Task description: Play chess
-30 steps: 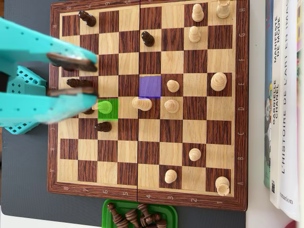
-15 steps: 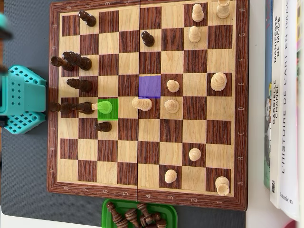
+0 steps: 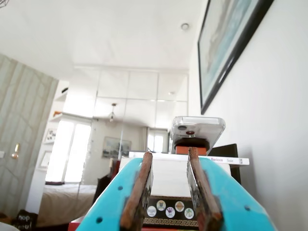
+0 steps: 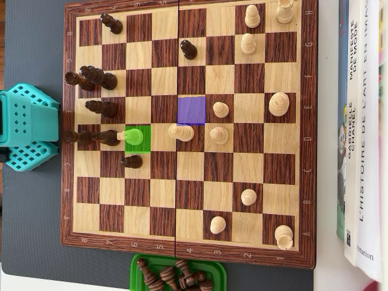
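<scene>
The pawn (image 4: 134, 137) on the green square (image 4: 144, 145) awaits pickup for the purple square (image 4: 191, 110) (probably), while the gripper (image 3: 169, 197), parted and empty, points off-board and must descend onto it.

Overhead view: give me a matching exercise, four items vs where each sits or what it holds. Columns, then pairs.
Things:
1. green square
2. purple square
3. green tray
4. books

Places or contents:
A. off the board, along the right edge of the picture
B. empty, near the board's middle
C. below the board, holding dark pieces
D. on the board, under a green-tinted piece

Pairs: 1-D, 2-B, 3-C, 4-A
</scene>
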You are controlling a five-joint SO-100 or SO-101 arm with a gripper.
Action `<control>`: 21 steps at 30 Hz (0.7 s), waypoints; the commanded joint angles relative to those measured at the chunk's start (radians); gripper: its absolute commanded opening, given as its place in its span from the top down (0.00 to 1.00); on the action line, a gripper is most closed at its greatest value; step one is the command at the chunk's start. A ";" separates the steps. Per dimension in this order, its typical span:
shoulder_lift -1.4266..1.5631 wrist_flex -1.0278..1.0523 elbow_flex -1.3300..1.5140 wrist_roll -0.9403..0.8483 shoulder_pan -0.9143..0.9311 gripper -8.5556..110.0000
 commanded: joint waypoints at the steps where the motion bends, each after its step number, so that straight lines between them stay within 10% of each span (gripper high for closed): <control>1: 0.029 -0.095 0.017 0.006 0.006 0.83; 21: 0.032 -0.703 0.143 -0.006 -0.002 0.83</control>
